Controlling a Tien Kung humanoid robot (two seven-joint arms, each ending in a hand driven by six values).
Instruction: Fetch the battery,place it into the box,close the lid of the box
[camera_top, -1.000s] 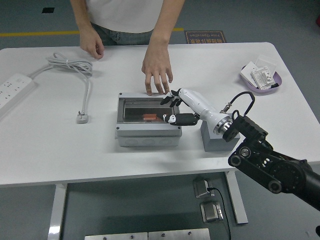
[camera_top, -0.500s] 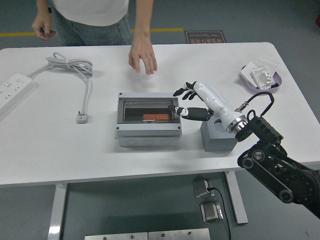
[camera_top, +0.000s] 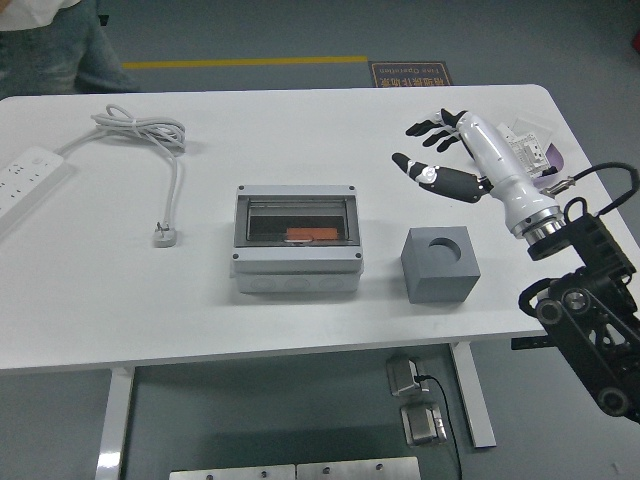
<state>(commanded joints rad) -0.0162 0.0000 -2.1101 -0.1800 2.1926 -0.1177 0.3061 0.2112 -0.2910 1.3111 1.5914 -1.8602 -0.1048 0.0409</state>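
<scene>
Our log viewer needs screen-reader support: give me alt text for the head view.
A grey box sits mid-table with its clear lid shut over an orange battery; the right robot hand, open and empty, hovers to its right, beyond a grey block. A power strip lies far left.

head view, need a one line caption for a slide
Right hand open above the table, away from the grey box with the orange battery under its closed clear lid; grey block beside it.

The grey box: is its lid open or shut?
Shut. The clear lid lies flat over the box, and the orange battery shows through it.
</scene>
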